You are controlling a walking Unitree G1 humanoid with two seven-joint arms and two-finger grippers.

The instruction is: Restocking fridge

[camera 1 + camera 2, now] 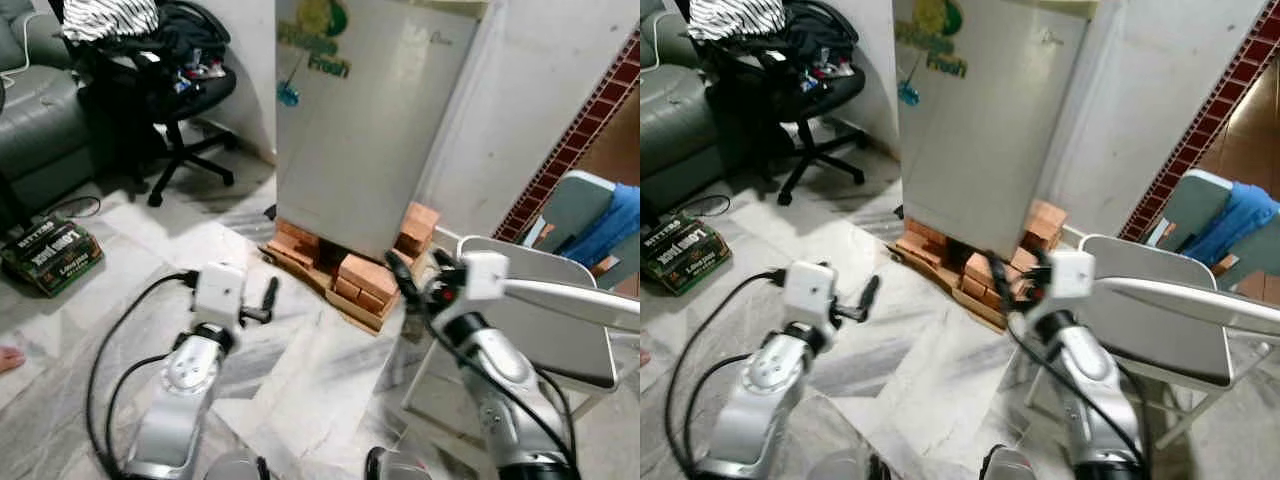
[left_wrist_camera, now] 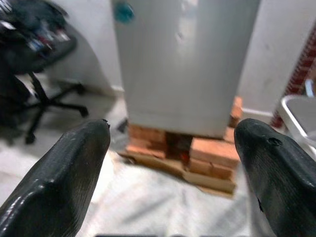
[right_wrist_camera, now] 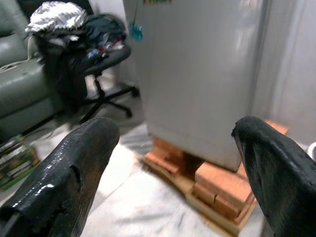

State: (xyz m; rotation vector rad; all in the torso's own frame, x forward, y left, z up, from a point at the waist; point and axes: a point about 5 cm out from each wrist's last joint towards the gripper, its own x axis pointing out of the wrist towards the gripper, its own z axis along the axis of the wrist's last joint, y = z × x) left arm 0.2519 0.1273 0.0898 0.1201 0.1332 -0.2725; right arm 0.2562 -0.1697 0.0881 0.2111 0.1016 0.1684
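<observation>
Left gripper (image 1: 268, 297) is spread wide w/ nothing in it, right gripper (image 1: 418, 272) same deal, both held out low toward the fridge (image 1: 370, 120), which sits shut on a stack of bricks (image 1: 366, 280) straight ahead. Biggest risk imo is a bump nudging it on those bricks, since it looks wobbly, tho can't rly tell from here. Also the white chair (image 1: 540, 300) is just beside the right arm, easy to clip on the swing.

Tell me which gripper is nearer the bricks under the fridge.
Right. The right gripper hovers open just in front of the bricks; the left gripper, also open, sits farther back over the marble floor, to their left.
</observation>
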